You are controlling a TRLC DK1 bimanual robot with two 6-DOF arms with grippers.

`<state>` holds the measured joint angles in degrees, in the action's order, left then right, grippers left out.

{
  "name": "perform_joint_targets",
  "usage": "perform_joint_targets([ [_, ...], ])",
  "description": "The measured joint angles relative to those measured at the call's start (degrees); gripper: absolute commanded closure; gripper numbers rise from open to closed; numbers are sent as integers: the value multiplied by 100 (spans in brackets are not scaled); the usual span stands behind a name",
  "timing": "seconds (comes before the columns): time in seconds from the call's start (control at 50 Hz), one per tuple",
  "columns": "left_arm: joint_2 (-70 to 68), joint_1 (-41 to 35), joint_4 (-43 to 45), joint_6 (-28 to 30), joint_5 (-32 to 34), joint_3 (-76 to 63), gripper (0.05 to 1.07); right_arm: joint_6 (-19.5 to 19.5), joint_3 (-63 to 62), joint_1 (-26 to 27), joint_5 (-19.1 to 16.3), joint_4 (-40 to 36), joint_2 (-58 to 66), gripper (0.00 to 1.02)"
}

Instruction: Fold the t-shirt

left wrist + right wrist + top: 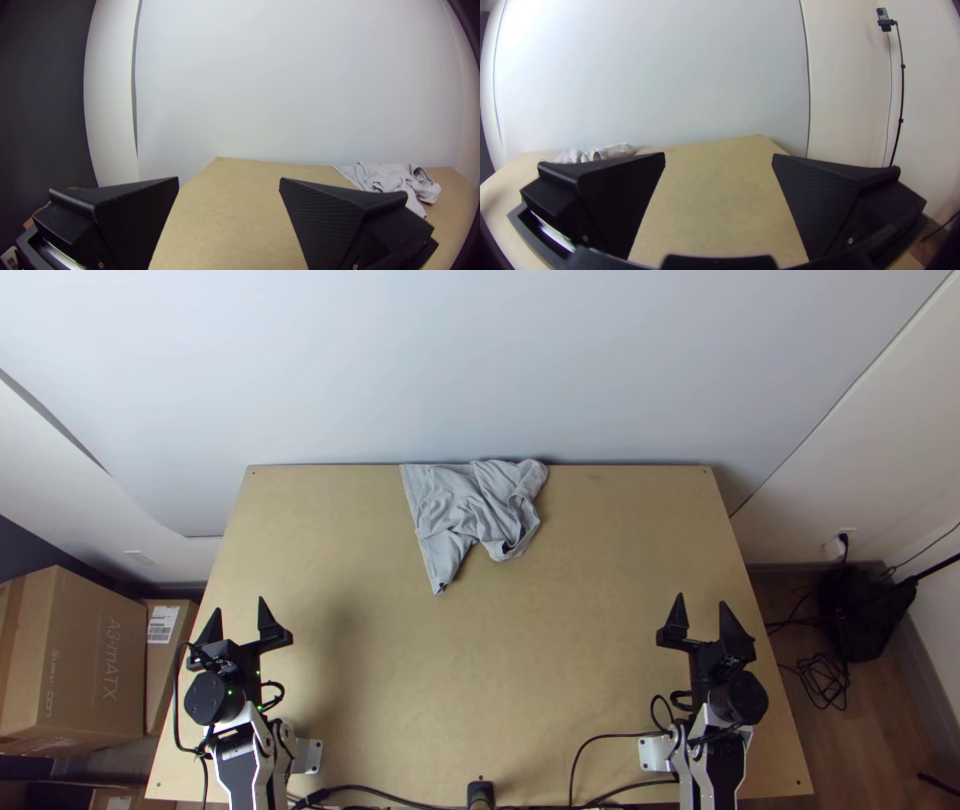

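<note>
Left gripper and right gripper standing wide open and empty, t-shirt lying bunched at the far edge

I'm spreading my left gripper's black fingers wide, with nothing between them. My right gripper is matching it, its fingers parting broadly and holding nothing. Both are pointing toward the far side, the left near the table's left edge and the right near its right edge. Between them the light wooden table is stretching away. Well apart from both grippers, around the middle of the far edge, the grey t-shirt is lying in rumpled folds, one narrow part reaching toward the near side. A pale wall panel is rising behind it. Black cables are running along the near edge. Beyond the table, cardboard boxes are sitting at the left, and a thin black stand is rising at the right.
</note>
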<state>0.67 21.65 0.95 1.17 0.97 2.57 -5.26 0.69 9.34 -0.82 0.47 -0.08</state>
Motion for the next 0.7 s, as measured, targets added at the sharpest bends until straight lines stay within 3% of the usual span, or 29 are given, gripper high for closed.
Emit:
perform_joint_targets([
  [0.14,-28,94,-57,243,-20,13,10,87,7,83,20,-4,0,4],
  [0.36,-31,96,-1244,474,-15,481,10,85,297,-223,17,-188,0,4],
  [0.7,505,90,-1370,452,-15,1753,10,221,1443,-901,17,37,911,4],
])
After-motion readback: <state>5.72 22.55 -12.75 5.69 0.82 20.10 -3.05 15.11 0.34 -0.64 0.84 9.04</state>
